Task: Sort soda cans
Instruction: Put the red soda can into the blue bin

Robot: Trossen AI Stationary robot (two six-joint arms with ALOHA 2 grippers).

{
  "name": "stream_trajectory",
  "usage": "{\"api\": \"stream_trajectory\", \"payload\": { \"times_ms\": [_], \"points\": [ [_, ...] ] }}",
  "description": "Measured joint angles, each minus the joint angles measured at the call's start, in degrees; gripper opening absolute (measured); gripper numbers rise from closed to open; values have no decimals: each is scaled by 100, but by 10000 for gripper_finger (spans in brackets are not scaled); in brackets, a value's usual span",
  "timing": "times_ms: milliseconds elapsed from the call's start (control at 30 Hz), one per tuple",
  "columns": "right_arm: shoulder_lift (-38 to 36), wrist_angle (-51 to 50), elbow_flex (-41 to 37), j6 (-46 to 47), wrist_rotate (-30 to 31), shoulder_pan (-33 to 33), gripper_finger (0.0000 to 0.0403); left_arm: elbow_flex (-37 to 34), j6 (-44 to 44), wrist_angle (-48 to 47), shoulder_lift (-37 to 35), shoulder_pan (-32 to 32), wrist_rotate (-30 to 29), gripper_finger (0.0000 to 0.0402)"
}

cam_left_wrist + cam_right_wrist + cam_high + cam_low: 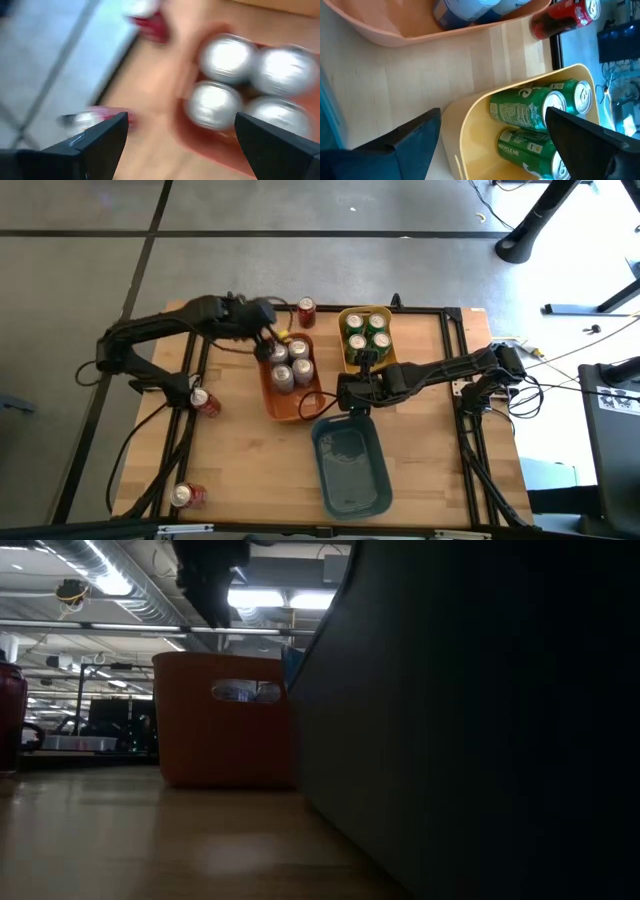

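On the worktop (pixel 260 460) you have soda cans in three colours: silver-grey cans (pixel 290 365) standing upright in the orange bin (pixel 277 402), green cans (pixel 365 332) upright in the yellow bin (pixel 392 356), and red cans still loose: one (pixel 306 310) upright at the far edge, one (pixel 204 402) upright near the left arm's base, one (pixel 187 496) upright at the near left corner. The blue-grey bin (pixel 352 470) looks empty.

Expect each can to be a thin-walled, smooth cylinder, probably dentable and slippery if squeezed hard; whether they are full you cannot tell. Take one across the mid-body, fingers on opposite sides. Upright cans have their long axis vertical, tops up, so approach across the body.

Your left end effector (pixel 268 345) hovers spread over the silver-grey cans, holding nothing. Your right end effector (pixel 345 392) sits spread between the yellow and blue-grey bins, also empty.
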Motion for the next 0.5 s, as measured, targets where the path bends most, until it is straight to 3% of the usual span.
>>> {"api": "stream_trajectory", "payload": {
  "times_ms": [67,233,500],
  "points": [
    [0,-5,0,164,0,0,358,0,32,81,-133,185,-379,349],
    [0,-96,0,415,0,1,358,2,946,270,-250,511,-450,349],
    [0,-77,0,456,0,2,358,-133,857,360,-177,759,-433,358]
  ]
}}
